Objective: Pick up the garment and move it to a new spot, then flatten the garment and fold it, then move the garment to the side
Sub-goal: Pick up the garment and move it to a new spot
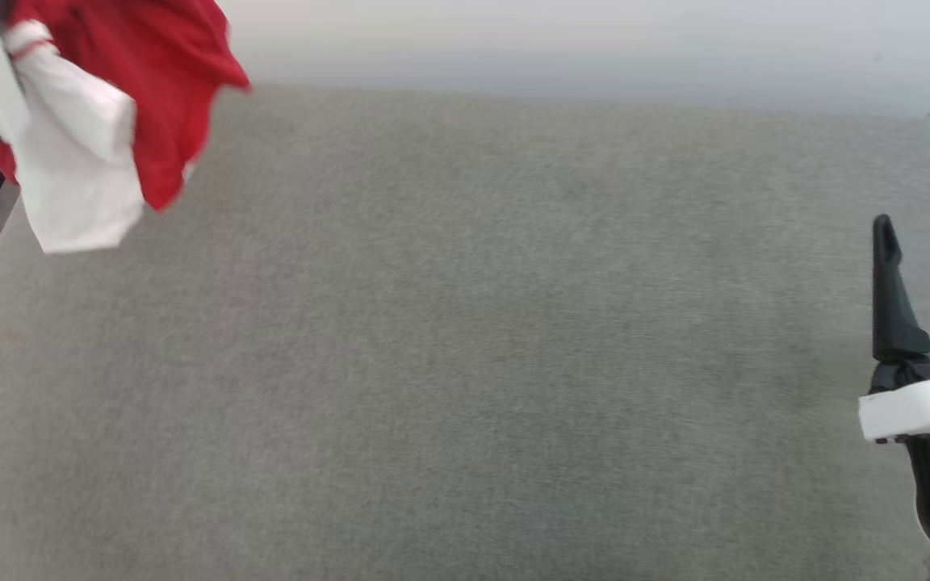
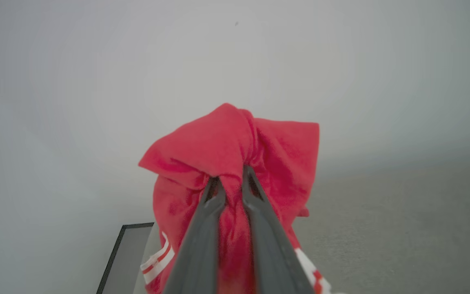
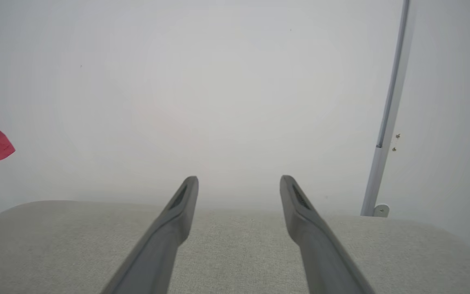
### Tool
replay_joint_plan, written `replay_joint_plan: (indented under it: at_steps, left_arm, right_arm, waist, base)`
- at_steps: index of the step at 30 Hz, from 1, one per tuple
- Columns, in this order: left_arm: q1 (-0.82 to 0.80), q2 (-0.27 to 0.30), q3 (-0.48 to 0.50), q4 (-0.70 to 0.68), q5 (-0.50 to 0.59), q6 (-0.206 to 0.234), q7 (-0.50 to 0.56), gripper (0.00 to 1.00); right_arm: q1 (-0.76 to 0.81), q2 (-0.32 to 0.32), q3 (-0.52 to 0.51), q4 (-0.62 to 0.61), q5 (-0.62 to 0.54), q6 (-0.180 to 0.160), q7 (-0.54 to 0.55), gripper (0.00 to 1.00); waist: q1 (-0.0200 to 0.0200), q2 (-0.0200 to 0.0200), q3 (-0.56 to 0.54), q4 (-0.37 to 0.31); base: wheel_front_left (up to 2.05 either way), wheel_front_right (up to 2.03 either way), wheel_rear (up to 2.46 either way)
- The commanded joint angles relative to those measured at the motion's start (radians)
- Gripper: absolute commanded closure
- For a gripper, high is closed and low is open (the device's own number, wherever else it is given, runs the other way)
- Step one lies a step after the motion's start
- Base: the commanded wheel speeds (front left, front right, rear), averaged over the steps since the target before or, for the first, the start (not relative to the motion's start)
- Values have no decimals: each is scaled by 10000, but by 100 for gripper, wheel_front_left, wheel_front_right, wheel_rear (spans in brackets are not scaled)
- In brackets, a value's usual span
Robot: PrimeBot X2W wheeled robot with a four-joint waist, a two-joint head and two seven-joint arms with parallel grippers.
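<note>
Hanging bunched from the left hand (image 2: 231,177), the red jersey shirt (image 1: 166,89) appears lifted clear of the grey upholstered surface (image 1: 465,363), over its far left corner, white sleeve lowest. Left hand is clamped on a gathered red fold. Right hand (image 1: 923,224) sits well apart at near right, fingers spread, holding nothing. Judgement: open surface for set-down lies to the shirt's right.

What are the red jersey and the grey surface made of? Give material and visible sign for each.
The red jersey: soft matte knit fabric, probably; it bunches and hangs in loose folds where the left tool pinches it. The grey surface: woven upholstery cloth, it seems, matte with a fine heathered weave and a rounded padded edge.
</note>
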Motion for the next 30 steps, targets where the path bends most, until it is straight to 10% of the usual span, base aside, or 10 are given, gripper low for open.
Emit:
replay_joint_plan:
  at_steps: [1, 17, 30]
  left_arm:
    - [254, 46, -35, -391, -116, -29, 185, 100]
    - [2875, -272, -1371, -6108, -567, 1222, 2729, 100]
    - [4555, -1499, -3202, -3791, -576, 909, 2758, 100]
  right_arm:
    - [111, 45, -104, -1, 55, -3, -91, 0]
    - [537, 393, -1184, 260, 7, -3, -357, 0]
    - [358, 755, -158, 1149, 154, -3, -615, 0]
  waist:
    - [0, 0, -180, -208]
    - [0, 0, -348, -2151]
    - [0, 0, -145, -3329]
  base:
    - [0, 0, 0]
    - [0, 0, 0]
    - [0, 0, 0]
